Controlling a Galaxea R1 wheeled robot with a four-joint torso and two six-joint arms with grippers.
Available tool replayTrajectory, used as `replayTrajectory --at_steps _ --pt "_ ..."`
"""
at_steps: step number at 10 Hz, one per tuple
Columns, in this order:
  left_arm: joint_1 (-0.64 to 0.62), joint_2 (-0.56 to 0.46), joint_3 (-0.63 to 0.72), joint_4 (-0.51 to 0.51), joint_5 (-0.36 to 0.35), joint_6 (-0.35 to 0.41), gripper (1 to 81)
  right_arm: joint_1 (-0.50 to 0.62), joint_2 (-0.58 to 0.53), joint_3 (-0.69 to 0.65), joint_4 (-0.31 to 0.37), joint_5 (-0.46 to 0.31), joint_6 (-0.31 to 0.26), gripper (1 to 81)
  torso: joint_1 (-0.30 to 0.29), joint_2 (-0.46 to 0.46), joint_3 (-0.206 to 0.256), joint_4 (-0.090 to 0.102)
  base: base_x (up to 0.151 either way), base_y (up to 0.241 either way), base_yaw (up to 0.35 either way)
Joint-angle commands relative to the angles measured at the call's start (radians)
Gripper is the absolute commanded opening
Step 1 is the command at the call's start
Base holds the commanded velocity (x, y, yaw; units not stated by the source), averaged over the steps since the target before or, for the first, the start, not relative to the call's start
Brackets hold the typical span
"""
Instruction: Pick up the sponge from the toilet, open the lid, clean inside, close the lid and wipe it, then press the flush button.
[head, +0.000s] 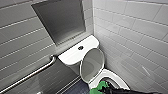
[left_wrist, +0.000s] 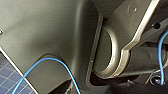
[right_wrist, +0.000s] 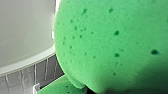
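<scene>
Green sponge (head: 101, 86) sits clamped in the right gripper (head: 106, 89) at the near rim of the toilet (head: 113, 78) bowl, just below the raised lid (head: 92, 63). Pressed hard on glossy ceramic, the soft pad could squirm loose and drop into the bowl; a stray swing might knock the lid down.

Two walls meet in a corner, the left wall (head: 22, 37) and the right wall (head: 140, 32) both laid with pale, glossy rectangular tiles in staggered rows. A dark grey flat panel (head: 61, 18), possibly brushed metal, is set into the left wall. Below it a shiny metal grab rail (head: 30, 75) runs along a darker band. The floor (head: 77, 88) is dark, with small square tiles.
</scene>
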Motion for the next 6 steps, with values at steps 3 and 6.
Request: replayTrajectory --at_steps 3,6 --pt "0.021 -0.009 0.009 -0.001 0.083 0.003 81.1 0.014 -0.216 0.263 0.006 0.001 -0.004 1.0 0.0 0.0 0.0 0.0 0.0 0.0 0.0" --pt "0.021 -0.009 0.011 0.0 0.083 0.003 81.1 -0.042 -0.28 0.284 0.004 0.022 -0.004 1.0 0.0 0.0 0.0 0.0 0.0 0.0 0.0"
